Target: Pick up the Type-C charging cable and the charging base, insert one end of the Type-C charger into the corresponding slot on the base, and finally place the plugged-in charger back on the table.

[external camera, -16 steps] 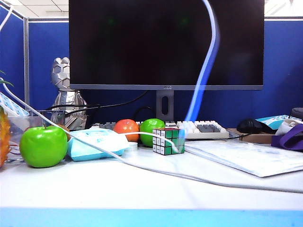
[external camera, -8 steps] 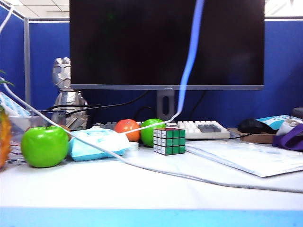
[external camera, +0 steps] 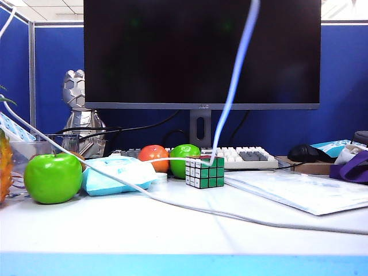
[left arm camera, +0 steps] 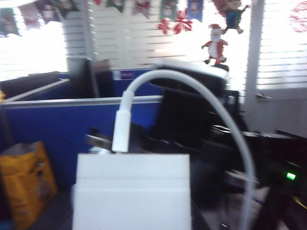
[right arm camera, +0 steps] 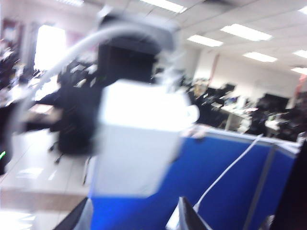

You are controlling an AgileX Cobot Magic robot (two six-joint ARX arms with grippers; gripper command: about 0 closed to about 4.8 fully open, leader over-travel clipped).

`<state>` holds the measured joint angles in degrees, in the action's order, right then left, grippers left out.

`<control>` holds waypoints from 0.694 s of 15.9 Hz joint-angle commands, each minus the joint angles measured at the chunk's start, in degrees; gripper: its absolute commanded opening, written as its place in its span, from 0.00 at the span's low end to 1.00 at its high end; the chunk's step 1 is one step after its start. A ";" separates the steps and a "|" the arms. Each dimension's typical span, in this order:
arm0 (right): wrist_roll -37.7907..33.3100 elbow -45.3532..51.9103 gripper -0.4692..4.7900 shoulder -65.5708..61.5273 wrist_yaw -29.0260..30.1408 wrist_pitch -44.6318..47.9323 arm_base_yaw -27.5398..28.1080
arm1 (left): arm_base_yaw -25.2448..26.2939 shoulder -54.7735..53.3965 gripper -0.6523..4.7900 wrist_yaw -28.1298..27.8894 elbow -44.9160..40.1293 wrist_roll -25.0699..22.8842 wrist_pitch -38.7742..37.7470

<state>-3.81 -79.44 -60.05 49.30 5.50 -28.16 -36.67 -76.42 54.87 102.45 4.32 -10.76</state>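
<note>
White charging base masks left tool, grip unclear; right tool spread just before it.

The right gripper has its fingertips spread apart with nothing between them. The charging base (blurred) sits at twelve o'clock of them, the Type-C charging cable arching over it.
</note>
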 commanded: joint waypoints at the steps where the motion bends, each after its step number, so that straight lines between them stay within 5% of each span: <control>1: -7.85 -0.17 0.54 -0.55 -1.20 7.06 -0.09 | -0.02 0.33 0.11 3.65 0.35 -4.37 -3.74; 4: -13.31 -0.17 0.46 -2.21 0.50 10.58 -0.26 | -0.02 0.33 0.11 4.33 0.35 -7.17 -6.45; 11: -19.39 -0.15 0.46 -4.07 2.78 17.16 -0.61 | 0.00 0.24 0.11 4.28 0.33 -8.81 -9.55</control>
<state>-22.17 -79.42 -64.20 51.44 21.21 -28.58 -36.67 -76.42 58.96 102.45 -4.14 -20.86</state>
